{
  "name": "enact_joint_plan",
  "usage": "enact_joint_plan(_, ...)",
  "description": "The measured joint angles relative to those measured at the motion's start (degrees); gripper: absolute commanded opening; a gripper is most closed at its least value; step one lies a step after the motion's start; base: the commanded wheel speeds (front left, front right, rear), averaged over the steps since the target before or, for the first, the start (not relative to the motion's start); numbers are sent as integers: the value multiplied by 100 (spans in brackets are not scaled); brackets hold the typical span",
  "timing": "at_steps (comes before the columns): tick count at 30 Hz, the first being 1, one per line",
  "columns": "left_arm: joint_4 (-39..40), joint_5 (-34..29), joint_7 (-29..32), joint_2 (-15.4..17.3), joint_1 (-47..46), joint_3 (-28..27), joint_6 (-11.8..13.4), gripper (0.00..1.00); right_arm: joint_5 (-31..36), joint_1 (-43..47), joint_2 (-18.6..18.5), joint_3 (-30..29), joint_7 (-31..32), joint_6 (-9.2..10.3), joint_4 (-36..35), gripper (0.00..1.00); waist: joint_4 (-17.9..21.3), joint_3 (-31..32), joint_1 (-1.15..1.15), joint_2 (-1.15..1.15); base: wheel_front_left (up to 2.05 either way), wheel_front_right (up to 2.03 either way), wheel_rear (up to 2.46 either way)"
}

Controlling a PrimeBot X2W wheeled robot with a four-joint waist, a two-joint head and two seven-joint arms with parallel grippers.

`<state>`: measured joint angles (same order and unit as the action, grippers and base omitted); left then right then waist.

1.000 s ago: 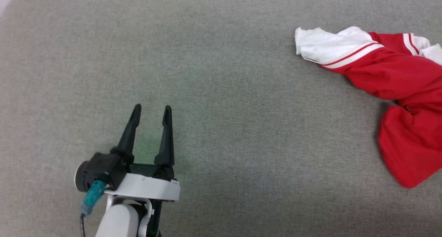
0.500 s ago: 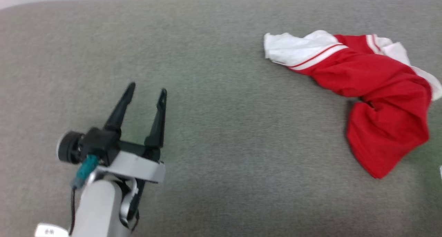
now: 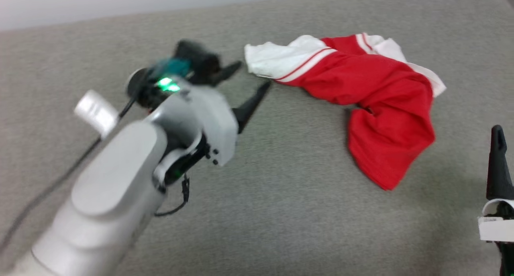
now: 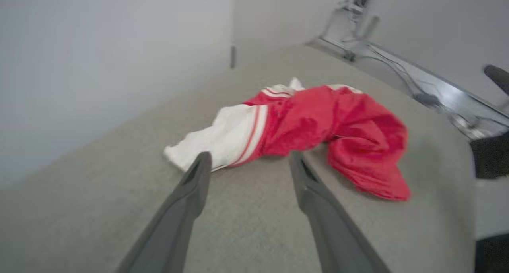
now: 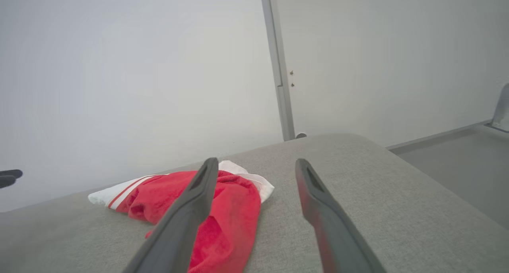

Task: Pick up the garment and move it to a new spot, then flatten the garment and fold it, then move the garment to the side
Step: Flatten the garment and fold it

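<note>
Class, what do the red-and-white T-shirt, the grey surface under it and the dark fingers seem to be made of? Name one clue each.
T-shirt: soft knit cloth, matte; it crumples in limp folds.
Grey surface: woven upholstery fabric, likely; fine flecked weave shows.
Fingers: probably moulded plastic, dull dark; smooth and rigid.

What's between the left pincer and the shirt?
Only a strip of bare grey fabric surface separates the left pincer from the shirt, seen in the head view.
</note>
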<state>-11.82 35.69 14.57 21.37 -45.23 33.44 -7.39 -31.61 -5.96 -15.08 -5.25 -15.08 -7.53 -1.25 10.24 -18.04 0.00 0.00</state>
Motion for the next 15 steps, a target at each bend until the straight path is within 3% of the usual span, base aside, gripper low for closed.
enact_joint_plan(4, -299, 1255, 1396, 261, -1005, 826, -8, 100, 7, -4, 107, 103, -3, 0, -187, 100, 260, -63, 0, 0, 0, 0, 0)
enact_joint_plan(8, -823, 1917, 2317, 292, -1896, 1436, -9, 100, 3, -103, 197, 241, -3, 0, -320, 100, 499, -191, 0, 0, 0, 0, 0)
enact_joint_plan(15, -1685, 2421, 3065, 214, -3021, 2275, -9, 100, -12, -369, 353, 588, -3, 0, -448, 100, 918, -511, 0, 0, 0, 0, 0)
